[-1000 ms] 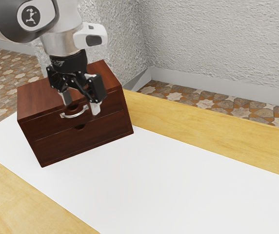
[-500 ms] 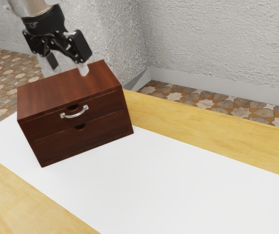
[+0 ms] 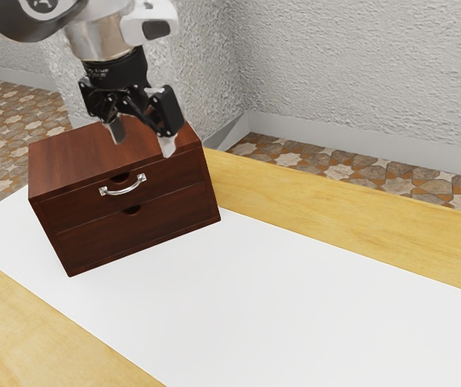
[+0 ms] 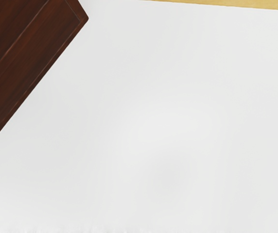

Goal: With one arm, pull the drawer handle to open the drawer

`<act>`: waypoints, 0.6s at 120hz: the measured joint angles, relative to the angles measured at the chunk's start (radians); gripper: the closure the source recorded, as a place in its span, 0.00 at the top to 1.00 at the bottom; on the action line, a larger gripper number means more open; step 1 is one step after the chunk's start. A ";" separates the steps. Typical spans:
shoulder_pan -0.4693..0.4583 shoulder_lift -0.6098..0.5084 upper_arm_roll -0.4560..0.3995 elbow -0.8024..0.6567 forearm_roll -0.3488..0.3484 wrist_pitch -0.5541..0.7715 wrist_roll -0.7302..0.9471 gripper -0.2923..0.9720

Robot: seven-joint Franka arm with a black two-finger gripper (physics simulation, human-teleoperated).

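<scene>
A textured grey wall and tiled floor are seen behind a wooden table [image 3: 359, 218] covered by a white mat [image 3: 279, 306]. The dark wooden cabinet [image 3: 77, 161] is set on the mat at the exterior view's left, both drawers shut. The top drawer [image 3: 166, 173] carries a metal handle [image 3: 122, 186]: rigid, probably slick, best hooked at mid-bar. The cabinet may slide when pulled. The gripper [image 3: 143, 139] is held spread and empty above the cabinet's top. The handle is not blocked; the lower drawer [image 3: 134, 226] apparently has only a notch.
</scene>
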 joint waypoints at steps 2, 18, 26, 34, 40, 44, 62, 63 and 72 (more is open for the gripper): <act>0.008 0.005 0.000 -0.003 -0.003 0.000 0.000 0.77; 0.094 0.005 -0.001 -0.082 -0.013 0.036 -0.002 0.77; 0.131 -0.028 -0.003 -0.173 -0.013 0.088 -0.004 0.77; 0.165 -0.062 -0.005 -0.264 -0.014 0.150 -0.004 0.77; 0.185 -0.087 -0.005 -0.322 -0.014 0.195 -0.004 0.77; 0.189 -0.097 -0.005 -0.355 -0.014 0.225 -0.004 0.77; 0.105 -0.122 -0.002 -0.468 0.006 0.365 0.030 0.77; 0.100 -0.123 -0.002 -0.474 0.009 0.373 0.035 0.77; 0.083 -0.136 0.005 -0.512 0.037 0.440 0.089 0.77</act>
